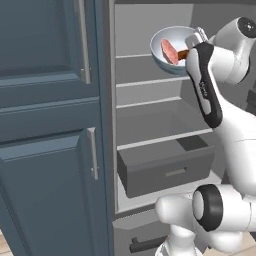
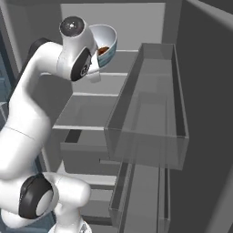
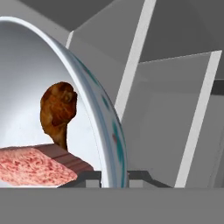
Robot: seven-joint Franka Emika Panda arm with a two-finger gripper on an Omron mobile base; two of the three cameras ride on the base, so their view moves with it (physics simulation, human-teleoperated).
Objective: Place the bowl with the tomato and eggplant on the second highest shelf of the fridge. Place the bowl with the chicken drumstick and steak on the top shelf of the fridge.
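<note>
From my station, the nearest thing in the hand view was the bowl (image 3: pixel 65 100), its rim clamped between the fingers (image 3: pixel 114 176). They were closed down tight on that thin wall, one tip inside the bowl and one outside it. So the bowl rose straight off the fingertips and filled the left of that view, tilted, its open side turned back toward me in the left base view.

Inside the bowl, the steak (image 3: pixel 33 166) lay lowest, just beside the inner fingertip, and the drumstick (image 3: pixel 59 111) stood beyond it against the bowl's inner wall.

Past the bowl were the fridge's boards. In the left base view the bowl (image 1: pixel 172 47) hung in the upper part of the open fridge, above the top shelf (image 1: pixel 145 56) and apart from it as far as I could tell, with the second highest shelf (image 1: pixel 150 81) below. In the right base view the bowl (image 2: pixel 105 43) sat just behind the arm's wrist, over the same board.

As I judged it, the relation that mattered was height and tilt: the bowl needed levelling and lowering onto the top shelf before the fingers let go.
</note>
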